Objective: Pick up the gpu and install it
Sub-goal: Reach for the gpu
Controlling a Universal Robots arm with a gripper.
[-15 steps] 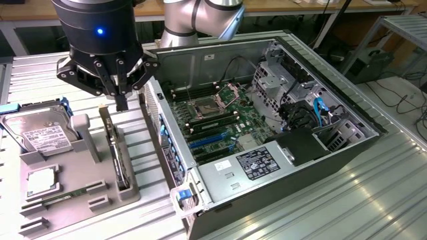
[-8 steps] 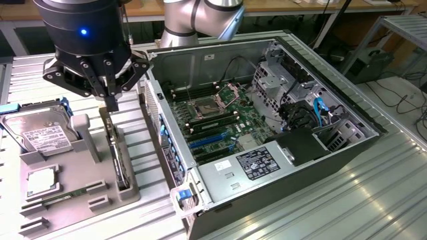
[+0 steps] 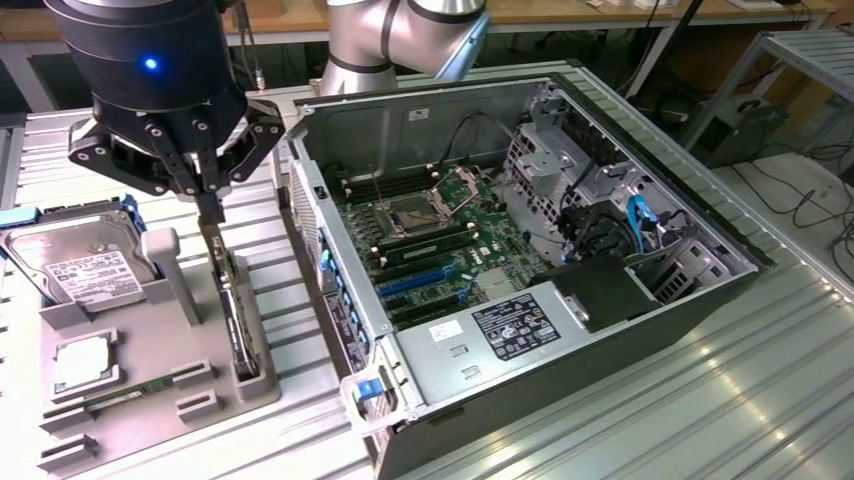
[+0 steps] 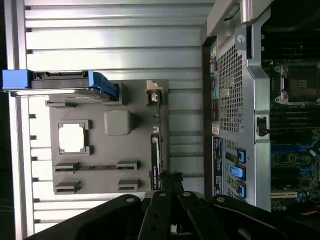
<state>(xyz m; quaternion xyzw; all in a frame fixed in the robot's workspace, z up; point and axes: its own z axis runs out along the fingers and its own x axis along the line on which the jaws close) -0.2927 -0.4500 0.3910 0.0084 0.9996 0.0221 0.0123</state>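
A ribbed metal surface [image 3: 747, 400] carries an open computer case [image 3: 387, 120] lying on its side, with the motherboard, blue slots and a labelled power supply exposed. The case takes up the middle and the exterior view's right. A grey robot arm [image 3: 400, 40] rises behind it.

On the exterior view's left, just beside the case, sits a grey holder tray [image 3: 160, 350]. A silver hard drive [image 3: 80, 270] with a white label stands tilted at the tray's far corner, in a blue frame.

The gpu [image 3: 240, 330] stands on its thin edge in a long slot along the side of the tray nearest the case. Its black card runs front to back, and it is not yet lifted.

The jaws hang straight over the gpu's near end, pressed together into one narrow point. They do not pinch the card; whether they touch it cannot be told.

A square processor chip [image 3: 83, 362] lies flat in the tray. A narrow green memory stick [image 3: 127, 390] rests in clips in front of it.
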